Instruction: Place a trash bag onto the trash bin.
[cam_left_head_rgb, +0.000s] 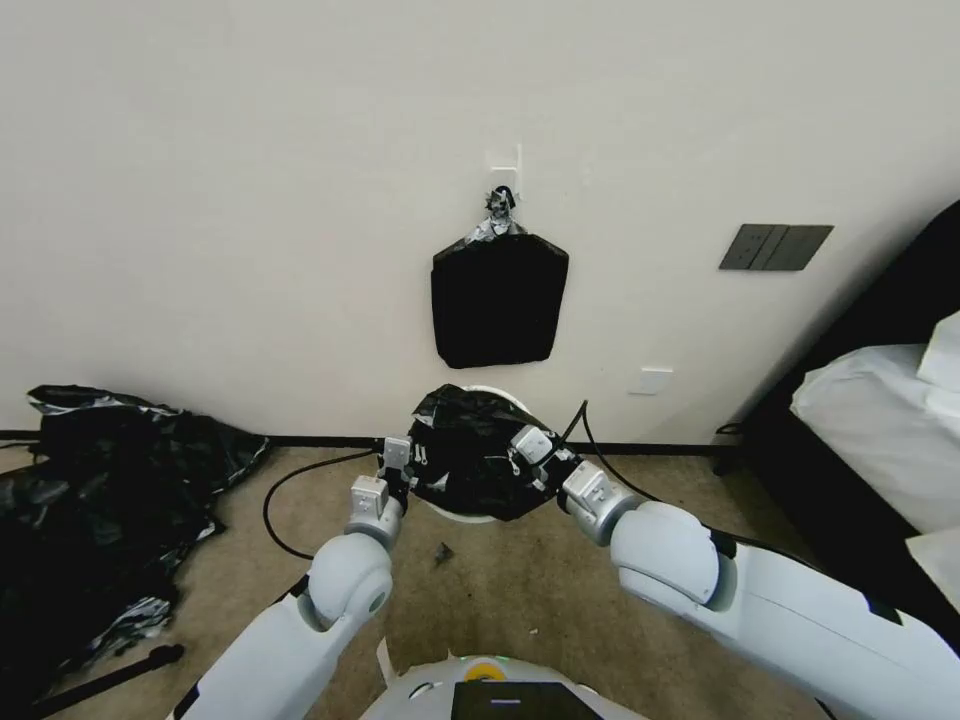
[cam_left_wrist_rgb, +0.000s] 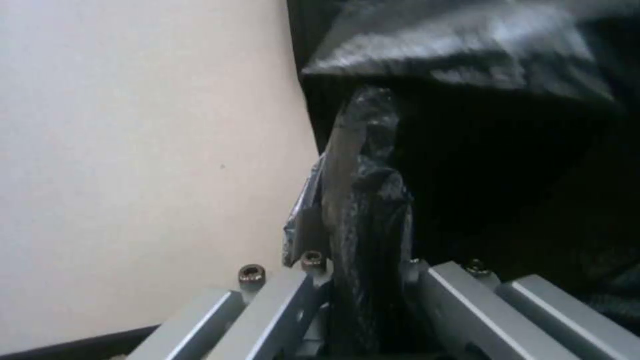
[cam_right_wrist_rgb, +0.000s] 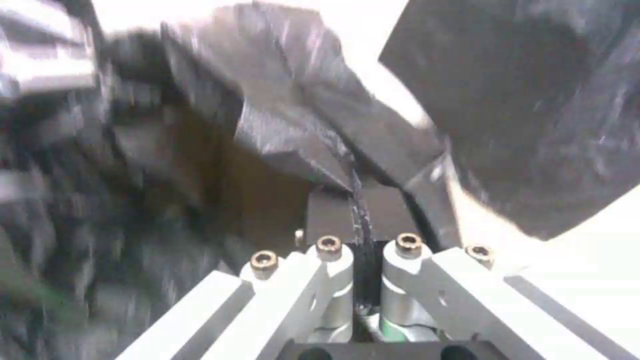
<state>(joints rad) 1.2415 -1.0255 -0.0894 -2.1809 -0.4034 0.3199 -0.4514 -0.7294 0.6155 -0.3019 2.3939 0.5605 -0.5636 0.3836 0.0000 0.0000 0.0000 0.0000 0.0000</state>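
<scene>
Both arms reach forward: left gripper (cam_left_head_rgb: 413, 468) and right gripper (cam_left_head_rgb: 512, 462) each pinch the trash bag (cam_left_head_rgb: 470, 455), stretched above the trash bin (cam_left_head_rgb: 462, 516); fitting over the rim remains.

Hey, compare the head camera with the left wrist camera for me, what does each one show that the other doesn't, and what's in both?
Head view alone: the trash bin, its pale rim peeking out under the bag; the right gripper shut on the bag's right side; the flat stack of bags hanging on the wall; a heap of black sheeting on the floor at left.

Left wrist view alone: the close-up of a bunched fold of plastic pinched between that gripper's fingers.

Both: the trash bag, the left gripper shut on it, and the pale wall.
</scene>
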